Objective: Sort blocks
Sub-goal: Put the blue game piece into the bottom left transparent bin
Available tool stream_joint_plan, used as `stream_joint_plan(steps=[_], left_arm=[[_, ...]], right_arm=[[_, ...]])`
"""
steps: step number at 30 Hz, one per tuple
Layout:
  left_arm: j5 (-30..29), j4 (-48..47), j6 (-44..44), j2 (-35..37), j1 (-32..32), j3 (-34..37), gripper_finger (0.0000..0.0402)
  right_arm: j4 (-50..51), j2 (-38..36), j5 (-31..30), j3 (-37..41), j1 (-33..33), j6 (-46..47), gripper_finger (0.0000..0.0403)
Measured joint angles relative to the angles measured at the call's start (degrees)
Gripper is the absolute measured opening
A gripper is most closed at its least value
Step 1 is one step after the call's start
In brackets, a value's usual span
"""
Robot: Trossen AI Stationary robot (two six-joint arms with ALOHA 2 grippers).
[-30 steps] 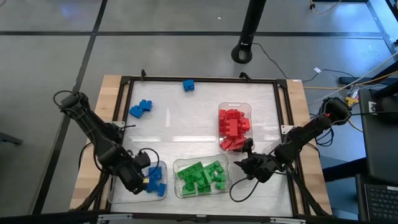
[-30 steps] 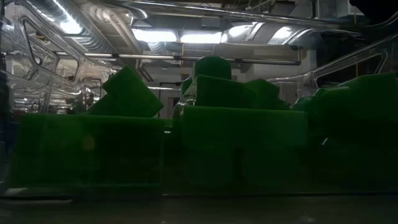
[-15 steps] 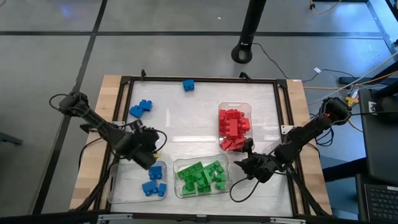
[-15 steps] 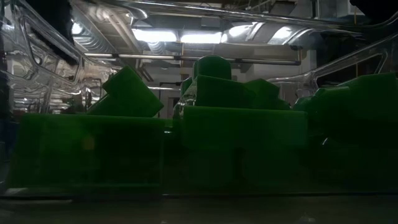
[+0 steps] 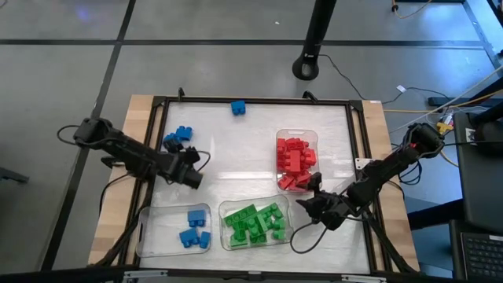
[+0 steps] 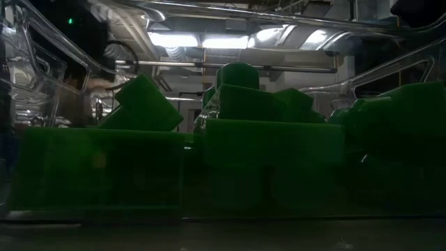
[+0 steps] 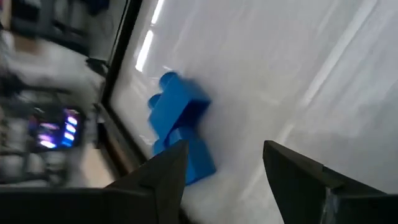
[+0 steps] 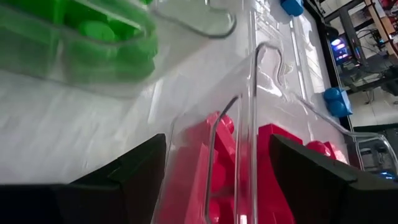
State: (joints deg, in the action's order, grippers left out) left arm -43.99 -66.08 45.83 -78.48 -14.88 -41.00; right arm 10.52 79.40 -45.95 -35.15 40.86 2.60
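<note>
L gripper (image 5: 194,168): over the white mat, just right of the blue cluster (image 5: 178,137) near the mat's left-rear edge; fingers part-open, nothing between them; wrist view shows that same blue cluster (image 7: 179,127) ahead of the fingertips, gap clear
R gripper (image 5: 303,204): parked low betw. the red tray (image 5: 297,134) and green tray (image 5: 252,206); fingers spread wide, empty; wrist view looks into the red tray wall (image 8: 255,124)
Blocks left loose: blue cluster at left edge + single blue block (image 5: 237,107) by the rear frame, well apart from each other
Blocks sorted: reds (image 5: 295,161) in red tray, greens (image 5: 255,222) in green tray, a few blues (image 5: 193,230) in the blue tray (image 5: 149,236) at front left
Step in hand (judgement): L arm lining up on the blue cluster for the next pick
Doing it well: centre the gap over one brick, not the whole clump; come down square so a fingertip doesn't nudge bricks into the frame rail; close on flat sides, not studs; lift clear before swinging to blue tray
Risk: cluster sits close to the rail, little room for the outer finger
Low view: only greens behind clear tray wall, arms not readable
Writing/brands: none legible
</note>
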Motion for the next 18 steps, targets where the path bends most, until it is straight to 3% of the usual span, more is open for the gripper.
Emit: stream_joint_plan(steps=[6, 18], left_arm=[[0.1, 8.6, -3.4, -0.2, 7.4, 0.4, 0.0198], [0.4, 14.6, -13.2, -0.3, 23.1, 3.0, 0.0197]], right_arm=[[0.0, 0.0, -0.5, 1.0, 0.0, -0.2, 0.0282], [0.0, 0.0, -1.2, 1.0, 0.0, -4.5, 0.0282]])
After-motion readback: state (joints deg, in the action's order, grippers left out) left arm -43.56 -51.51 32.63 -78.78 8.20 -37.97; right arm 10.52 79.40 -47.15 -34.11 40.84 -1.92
